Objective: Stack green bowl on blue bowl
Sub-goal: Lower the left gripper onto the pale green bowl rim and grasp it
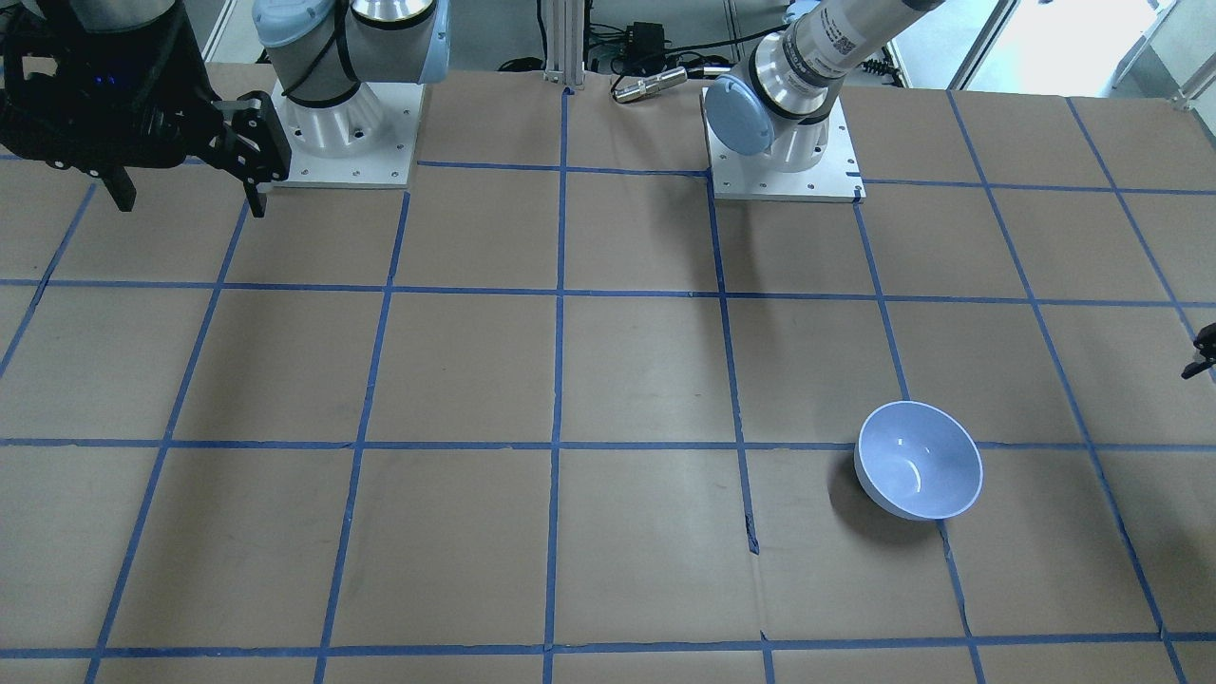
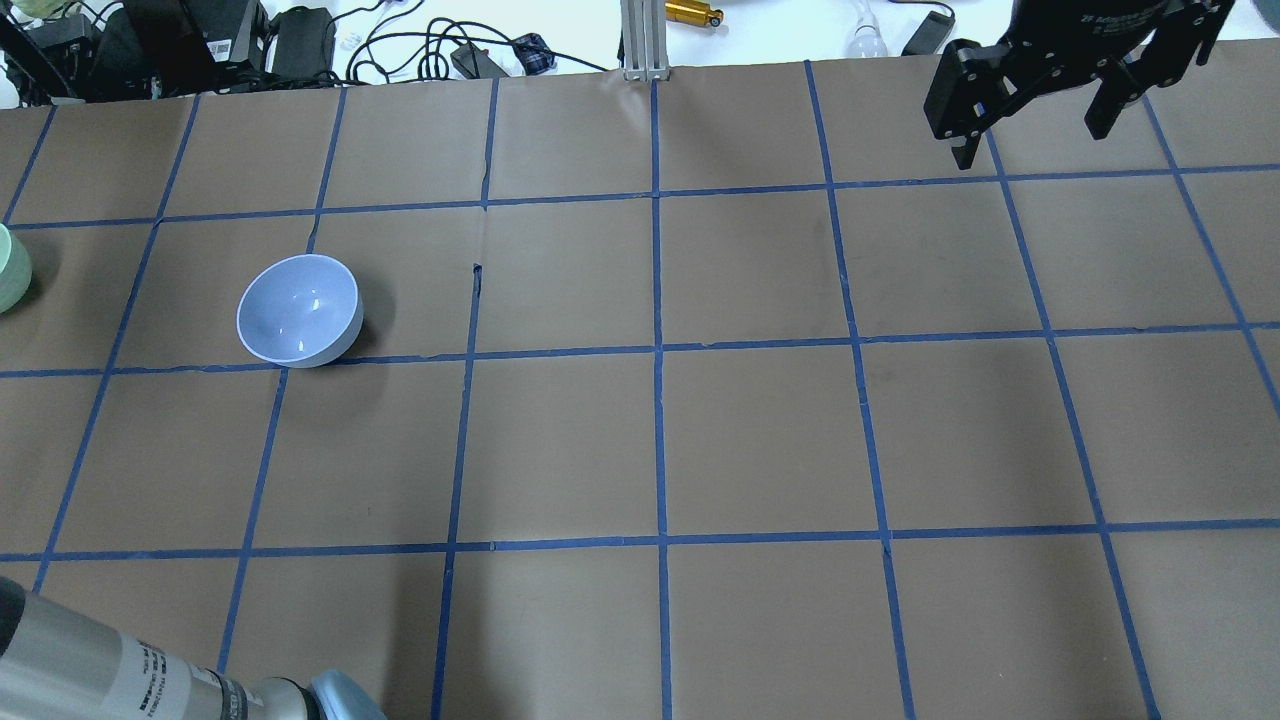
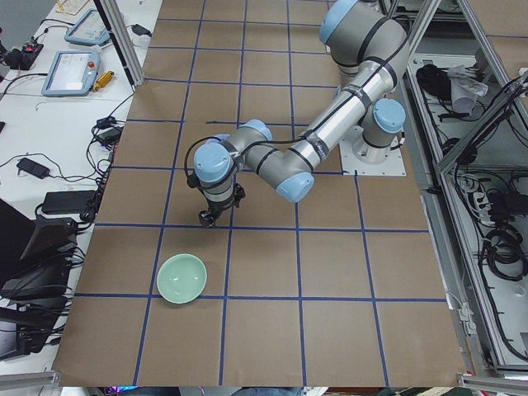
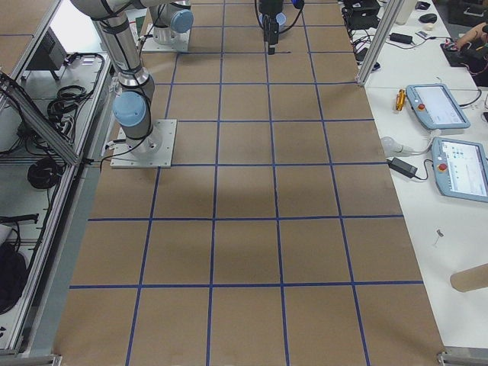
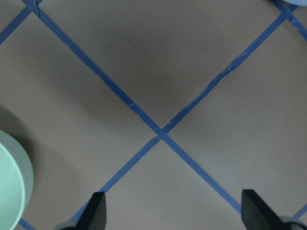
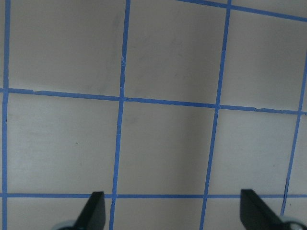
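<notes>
- The green bowl (image 2: pixel 5 268) stands upright on the table (image 2: pixel 760 440) at the far left edge of the overhead view, which cuts most of it off. The left side view shows it whole: round, smooth, glossy mint with a thin paler rim.
- The left tool (image 5: pixel 175 213) hangs above a crossing of blue tape lines, just beside the green bowl. Its two dark fingertips (image 5: pixel 98 211) are spread wide and grasp nothing. In its wrist view the green rim curves in at the left edge.
- The blue bowl (image 2: pixel 298 310) sits mouth up, well apart from the green one, touching a tape line. It is deep, hemispherical, glossy periwinkle with a lighter rim and bright glints inside.
- The table is covered in matt brown paper, gridded with blue tape that is wrinkled and torn in places.
- Along the far edge lie tangled black cables and adapters (image 2: pixel 300 40), an aluminium post (image 2: pixel 640 40) and a brass-coloured cylinder (image 2: pixel 693 13).
- The right tool (image 2: pixel 1030 135), black and blocky, hovers over the far right corner, well away from both bowls. Its fingers are parted and it holds nothing.
</notes>
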Controlling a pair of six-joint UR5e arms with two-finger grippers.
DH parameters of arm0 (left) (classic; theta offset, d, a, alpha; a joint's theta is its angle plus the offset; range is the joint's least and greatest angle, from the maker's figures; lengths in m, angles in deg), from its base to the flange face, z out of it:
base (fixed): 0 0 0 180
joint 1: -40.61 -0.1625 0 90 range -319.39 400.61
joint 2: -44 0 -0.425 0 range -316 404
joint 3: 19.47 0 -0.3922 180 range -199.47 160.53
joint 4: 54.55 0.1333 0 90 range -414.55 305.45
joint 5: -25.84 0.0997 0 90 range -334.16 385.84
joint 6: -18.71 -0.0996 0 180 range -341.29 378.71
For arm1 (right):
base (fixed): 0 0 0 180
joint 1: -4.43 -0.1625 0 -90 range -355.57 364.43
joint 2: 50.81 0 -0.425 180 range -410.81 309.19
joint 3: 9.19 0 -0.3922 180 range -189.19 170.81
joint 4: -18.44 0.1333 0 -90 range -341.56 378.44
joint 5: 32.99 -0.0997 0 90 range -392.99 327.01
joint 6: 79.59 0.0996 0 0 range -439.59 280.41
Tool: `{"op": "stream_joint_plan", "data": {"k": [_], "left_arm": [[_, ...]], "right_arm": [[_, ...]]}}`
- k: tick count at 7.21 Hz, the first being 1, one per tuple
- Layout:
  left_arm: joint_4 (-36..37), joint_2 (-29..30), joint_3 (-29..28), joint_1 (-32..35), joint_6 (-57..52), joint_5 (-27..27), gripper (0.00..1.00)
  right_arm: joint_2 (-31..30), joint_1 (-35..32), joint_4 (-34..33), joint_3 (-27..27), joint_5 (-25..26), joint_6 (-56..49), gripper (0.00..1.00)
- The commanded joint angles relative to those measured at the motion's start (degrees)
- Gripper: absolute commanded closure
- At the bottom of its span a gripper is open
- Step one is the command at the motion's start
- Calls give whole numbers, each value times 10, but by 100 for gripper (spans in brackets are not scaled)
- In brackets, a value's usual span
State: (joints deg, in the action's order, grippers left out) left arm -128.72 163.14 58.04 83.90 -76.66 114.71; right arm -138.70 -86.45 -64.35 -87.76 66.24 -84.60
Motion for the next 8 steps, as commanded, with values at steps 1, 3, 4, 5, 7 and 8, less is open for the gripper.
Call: {"op": "stream_joint_plan", "data": {"k": [1, 3, 4, 5, 7, 8], "left_arm": [[11, 71, -77, -14, -102, 2, 0], [23, 117, -120, -25, -169, 14, 0], [40, 134, -126, -34, -219, 14, 0], [41, 147, -127, -37, -253, 14, 0], [59, 164, -142, -37, -312, 13, 0], [61, 174, -151, -37, -357, 13, 0]], "right_arm": [[0, 0, 0, 0, 0, 0, 0], [0, 0, 0, 0, 0, 0, 0], [0, 0, 0, 0, 0, 0, 0], [0, 0, 0, 0, 0, 0, 0], [0, 0, 0, 0, 0, 0, 0], [0, 0, 0, 0, 0, 0, 0]]}}
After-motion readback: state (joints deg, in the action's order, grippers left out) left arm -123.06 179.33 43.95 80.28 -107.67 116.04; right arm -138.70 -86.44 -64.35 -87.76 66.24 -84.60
